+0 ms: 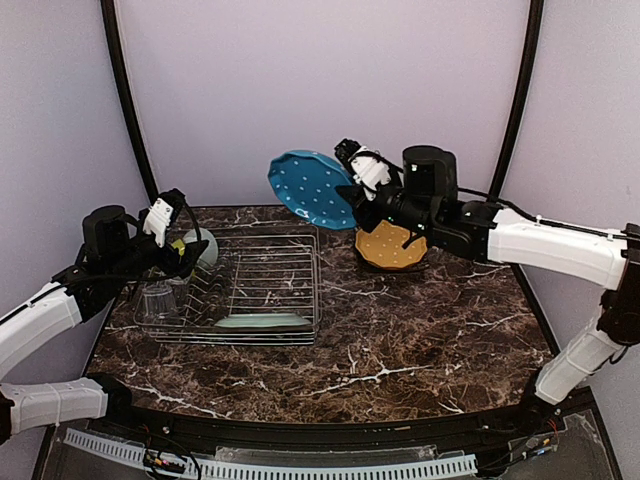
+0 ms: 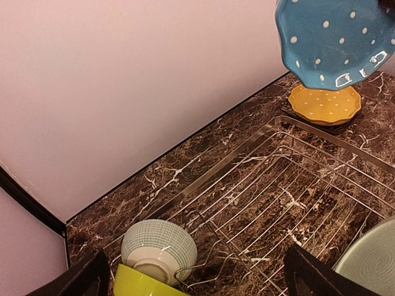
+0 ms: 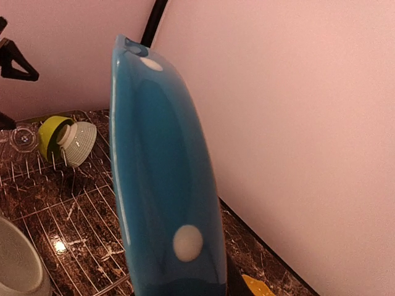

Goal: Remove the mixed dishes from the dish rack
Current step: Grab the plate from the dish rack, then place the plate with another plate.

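My right gripper (image 1: 352,192) is shut on the rim of the blue white-dotted plate (image 1: 308,187), held on edge in the air above the right end of the dish rack (image 1: 300,262). In the right wrist view the blue plate (image 3: 166,185) hides the fingers. Right of the rack the yellow dotted plate (image 1: 390,247) lies on a black plate (image 2: 336,128). My left gripper (image 1: 172,228) hovers open over the rack's left end, above a small pale-green bowl (image 2: 158,248) and a yellow-green bowl (image 2: 139,283). A clear glass (image 1: 157,300) stands in the rack. A large pale-green plate (image 1: 262,321) lies along its front.
The rack sits on a dark marble table (image 1: 420,340) enclosed by pale walls at the back and sides. The right arm (image 1: 540,245) reaches in from the right edge. Black vertical posts (image 1: 125,100) stand at the back corners.
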Controlling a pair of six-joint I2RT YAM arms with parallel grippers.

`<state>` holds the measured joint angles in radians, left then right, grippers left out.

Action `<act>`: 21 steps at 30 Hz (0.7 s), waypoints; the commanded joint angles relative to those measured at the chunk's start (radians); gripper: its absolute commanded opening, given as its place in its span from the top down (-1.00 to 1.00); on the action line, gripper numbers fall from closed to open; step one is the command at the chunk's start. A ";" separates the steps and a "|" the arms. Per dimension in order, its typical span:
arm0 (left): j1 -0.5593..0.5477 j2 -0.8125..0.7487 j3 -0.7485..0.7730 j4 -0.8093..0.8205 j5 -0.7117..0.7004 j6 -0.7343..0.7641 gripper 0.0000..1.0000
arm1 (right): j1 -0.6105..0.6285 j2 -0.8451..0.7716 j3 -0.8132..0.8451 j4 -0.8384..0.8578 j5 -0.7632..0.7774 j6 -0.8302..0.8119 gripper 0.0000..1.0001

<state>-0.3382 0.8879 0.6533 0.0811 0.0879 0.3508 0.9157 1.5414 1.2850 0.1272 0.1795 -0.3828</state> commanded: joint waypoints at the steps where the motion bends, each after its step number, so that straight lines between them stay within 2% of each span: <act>1: 0.006 -0.014 0.010 0.008 -0.003 -0.022 -0.98 | -0.106 -0.102 -0.018 0.058 -0.072 0.264 1.00; 7: 0.007 -0.017 0.013 0.009 -0.003 -0.030 -0.98 | -0.320 -0.152 -0.081 -0.054 -0.202 0.503 1.00; 13: 0.007 -0.014 0.011 0.001 0.000 -0.033 -0.97 | -0.527 -0.172 -0.171 -0.060 -0.377 0.694 1.00; 21: 0.006 -0.020 0.006 -0.001 -0.006 -0.031 -0.98 | -0.705 -0.092 -0.201 -0.041 -0.546 0.862 1.00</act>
<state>-0.3382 0.8875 0.6533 0.0803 0.0879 0.3283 0.2646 1.4372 1.0676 -0.1188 -0.2054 0.3286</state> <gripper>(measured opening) 0.987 0.203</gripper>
